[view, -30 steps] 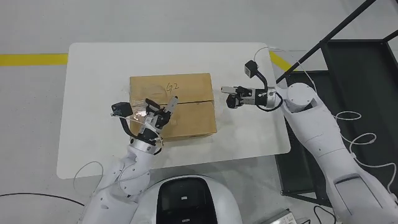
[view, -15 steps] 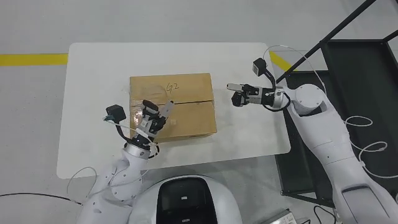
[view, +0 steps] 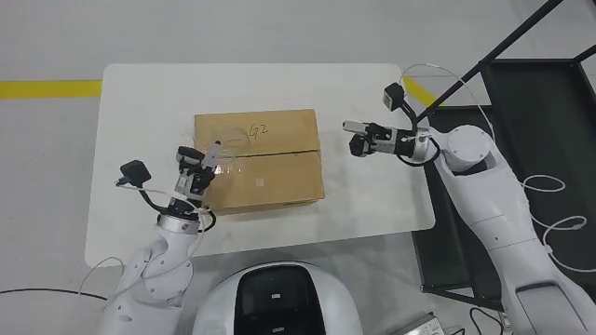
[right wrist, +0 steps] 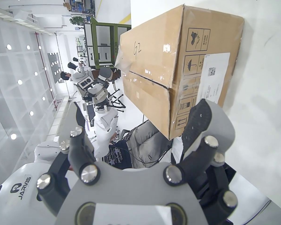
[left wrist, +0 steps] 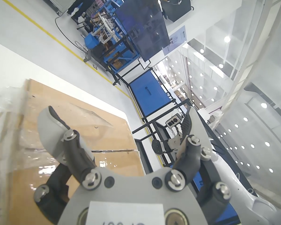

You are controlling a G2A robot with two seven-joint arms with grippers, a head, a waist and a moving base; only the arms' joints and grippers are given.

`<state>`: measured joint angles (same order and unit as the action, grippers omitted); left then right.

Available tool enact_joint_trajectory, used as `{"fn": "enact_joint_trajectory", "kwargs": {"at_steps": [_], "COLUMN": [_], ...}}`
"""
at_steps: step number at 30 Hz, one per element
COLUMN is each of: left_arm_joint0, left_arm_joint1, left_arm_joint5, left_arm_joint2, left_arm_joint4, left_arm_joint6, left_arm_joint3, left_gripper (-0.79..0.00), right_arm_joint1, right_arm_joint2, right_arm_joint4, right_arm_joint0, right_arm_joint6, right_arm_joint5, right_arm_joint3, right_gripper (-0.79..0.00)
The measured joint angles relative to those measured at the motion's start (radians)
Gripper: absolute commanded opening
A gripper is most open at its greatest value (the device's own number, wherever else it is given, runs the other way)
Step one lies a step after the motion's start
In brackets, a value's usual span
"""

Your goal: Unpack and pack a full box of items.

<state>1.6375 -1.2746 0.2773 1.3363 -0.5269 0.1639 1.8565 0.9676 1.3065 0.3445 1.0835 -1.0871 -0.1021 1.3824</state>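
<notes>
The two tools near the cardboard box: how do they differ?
The left tool hangs over the end of the box where clear tape curls loose; the right tool sits off the opposite end, bare table between. The left tool faces along the box top, the right tool faces its labelled side. Both are open and empty.

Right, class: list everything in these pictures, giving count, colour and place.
Cardboard box: one, brown, shut, mid-table.
Table: one, white, under the box.
Clear tape: one loose piece, transparent, box's left end.
Label: one, white, box's right end face.
Rack: one, black, right of the table.
Floor line: one, yellow, left of the table.
Left end effector: one, grey-black, open, by the box's left near corner.
Right end effector: one, grey-black, open, right of the box, apart from it.
</notes>
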Motion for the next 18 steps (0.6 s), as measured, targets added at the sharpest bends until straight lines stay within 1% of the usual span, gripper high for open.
{"fn": "enact_joint_trajectory", "kwargs": {"at_steps": [3, 7, 11, 13, 18], "left_arm_joint0": [0.009, 0.003, -0.007, -0.022, -0.078], "left_arm_joint1": [0.008, 0.020, 0.034, 0.040, 0.058], "left_arm_joint5": [0.011, 0.042, 0.106, 0.120, 0.142], "left_arm_joint2": [0.062, 0.141, 0.205, 0.235, 0.311], "left_arm_joint4": [0.010, -0.002, 0.037, 0.074, 0.204], "left_arm_joint6": [-0.034, -0.112, -0.240, -0.299, -0.497], "left_arm_joint3": [0.000, -0.007, -0.027, -0.039, -0.097], "left_gripper": [0.000, 0.000, 0.000, 0.000, 0.000], "right_arm_joint1": [-0.001, -0.001, 0.000, 0.000, -0.001], "right_arm_joint2": [0.003, 0.003, -0.003, -0.005, -0.003], "right_arm_joint4": [-0.003, -0.005, -0.010, -0.011, -0.012], "right_arm_joint0": [0.002, 0.002, -0.001, -0.002, 0.005], "right_arm_joint6": [0.004, 0.008, 0.013, 0.015, 0.023], "right_arm_joint5": [0.000, 0.000, -0.003, -0.004, -0.013], "right_arm_joint3": [0.003, 0.004, 0.005, 0.006, 0.010], "right_gripper": [0.000, 0.000, 0.000, 0.000, 0.000]}}
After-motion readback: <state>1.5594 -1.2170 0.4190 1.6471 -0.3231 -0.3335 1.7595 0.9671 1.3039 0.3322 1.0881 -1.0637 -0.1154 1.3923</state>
